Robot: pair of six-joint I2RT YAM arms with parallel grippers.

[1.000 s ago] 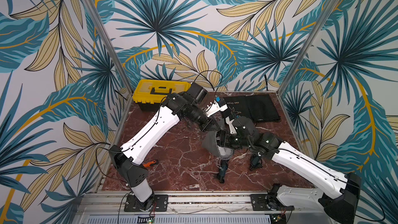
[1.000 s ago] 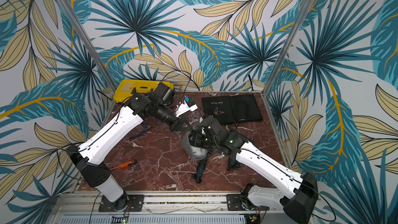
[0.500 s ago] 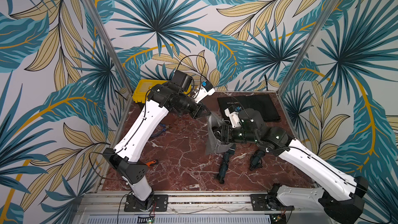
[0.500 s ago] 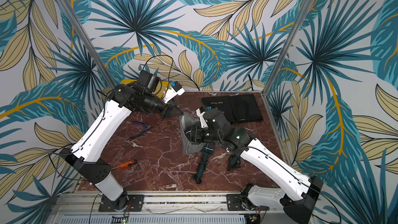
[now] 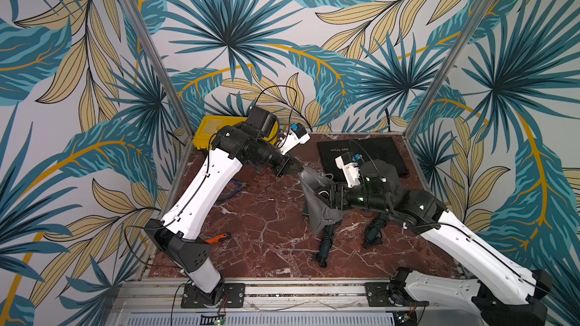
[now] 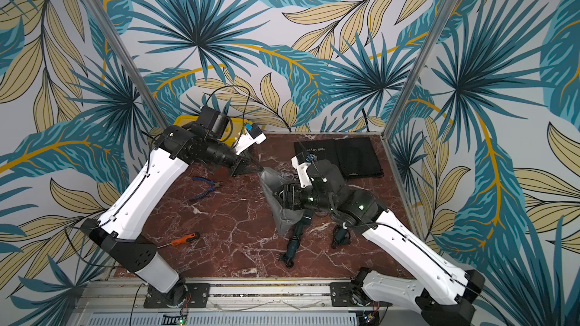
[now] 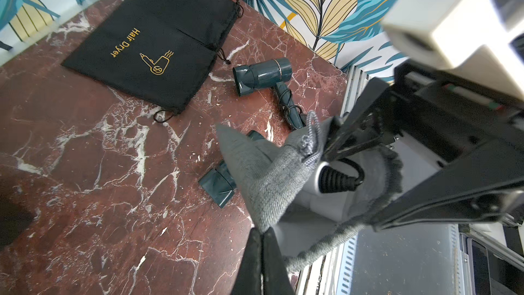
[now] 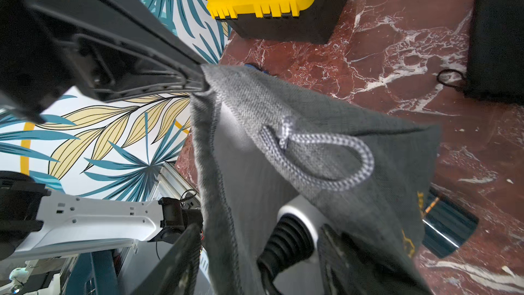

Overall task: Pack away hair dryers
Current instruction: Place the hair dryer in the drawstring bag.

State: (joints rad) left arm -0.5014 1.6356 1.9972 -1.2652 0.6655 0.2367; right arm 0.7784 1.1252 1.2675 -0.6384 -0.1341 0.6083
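red marble surface (image 5: 266, 214): left pincer (image 5: 293, 168) pinches the grey bag (image 5: 317, 211) open; right pincer (image 5: 324, 197), spread loose, leaves the white dryer (image 8: 297, 214) inside. next, back out, fetch a dark dryer (image 7: 263, 73).

Marble tabletop (image 5: 266, 214) (red, white-veined): toolbox (image 5: 216, 130), pouches (image 5: 376, 152), pliers (image 6: 204, 188), screwdriver (image 6: 185, 239), hair dryers (image 7: 262, 76)

Bright even light, soft shadows; wrist views wide-angle warped, near parts blurred, top views sharp.

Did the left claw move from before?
Yes. The left claw, pinching the grey bag, has moved back toward the yellow toolbox.
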